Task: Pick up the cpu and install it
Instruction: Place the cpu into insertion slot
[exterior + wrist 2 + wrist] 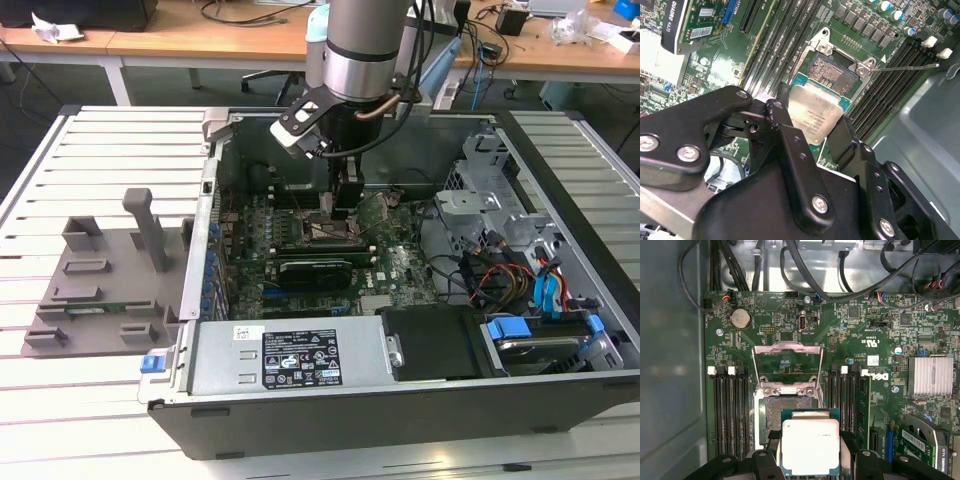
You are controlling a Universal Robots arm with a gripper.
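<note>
**Chip in my grip, over the open socket**

My pincer (811, 464) clamps the cpu (811, 447) by two opposite edges, and its near edge is just inside the frame. The chip covers half the open socket (771, 420); touching or not, I cannot tell. Beyond are the green motherboard (865, 340), the computer case (400, 410), a white slatted table (100, 140) and wooden desks (200, 40).

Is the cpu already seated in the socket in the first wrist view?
No, the tool grips the cpu, and the socket has its contact field mostly uncovered.
</note>
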